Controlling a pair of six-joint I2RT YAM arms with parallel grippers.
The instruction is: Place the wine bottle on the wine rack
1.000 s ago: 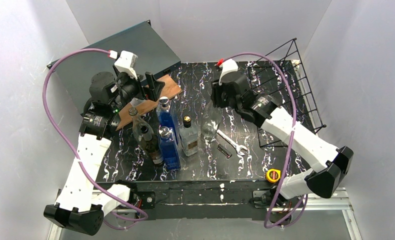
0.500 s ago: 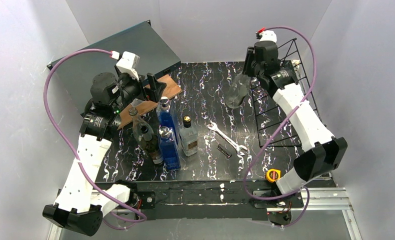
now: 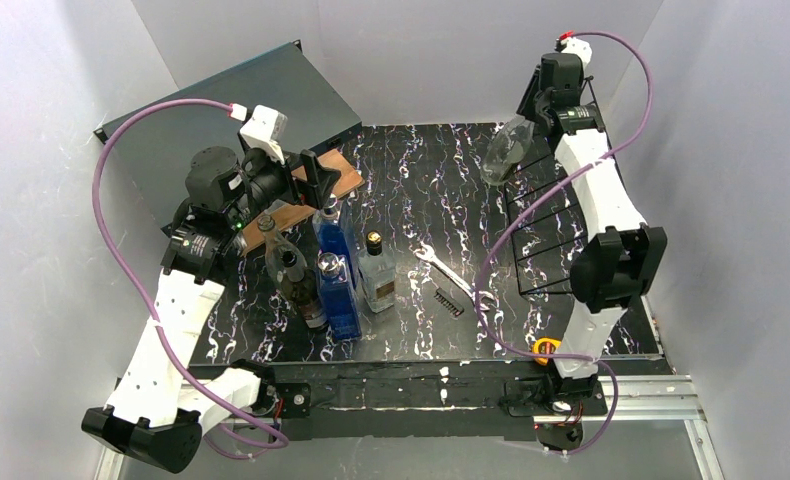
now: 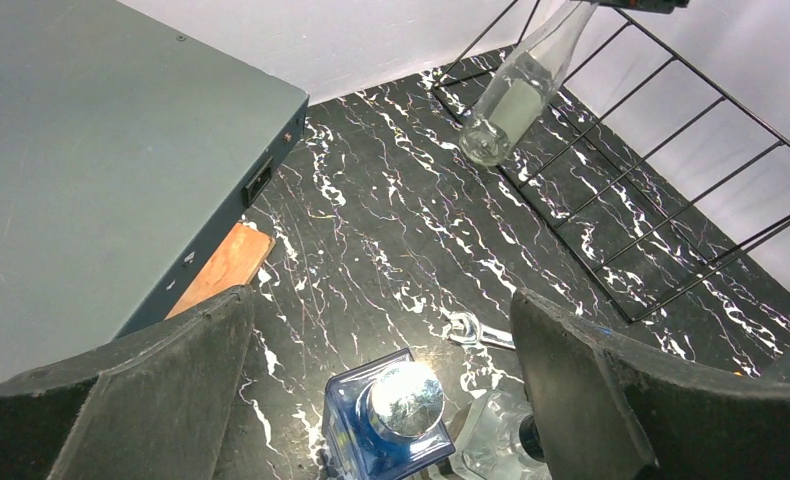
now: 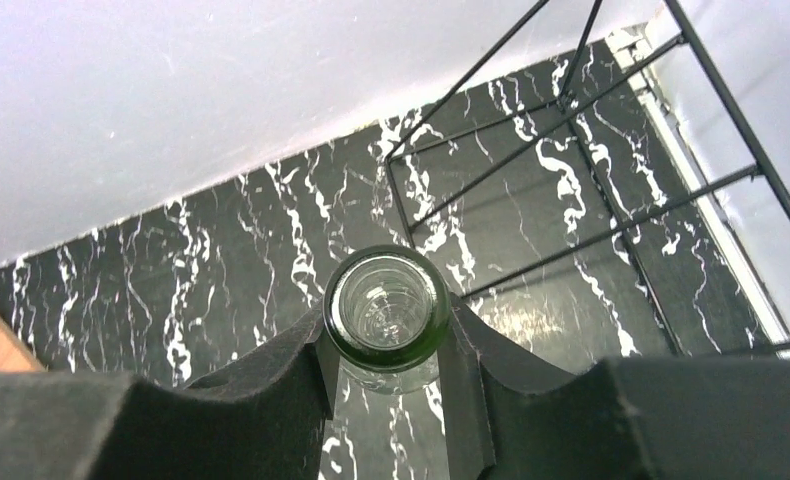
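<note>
The wine bottle (image 3: 504,150) is clear glass with a green-tinted mouth (image 5: 386,310). It hangs tilted in the air at the far right, by the upper end of the wine rack (image 3: 561,235). My right gripper (image 3: 533,108) is shut on its neck, one finger on each side of the neck in the right wrist view (image 5: 389,345). The black wires of the wine rack (image 5: 571,150) lie below and to the right of the bottle. The left wrist view shows the bottle (image 4: 516,95) above the rack (image 4: 671,185). My left gripper (image 4: 381,335) is open above a blue bottle's silver stopper (image 4: 406,400).
A group of bottles stands left of centre: two blue ones (image 3: 336,270), a clear square one (image 3: 376,270) and dark ones (image 3: 296,280). A wrench (image 3: 451,270) and a small comb-like tool (image 3: 449,302) lie mid-table. A yellow tape measure (image 3: 545,350), a wooden board (image 3: 301,195) and a grey case (image 3: 241,110) are also there.
My right arm has carried the wine bottle from mid-table up and toward the far right, to the rack's upper end. The left arm has barely shifted.
</note>
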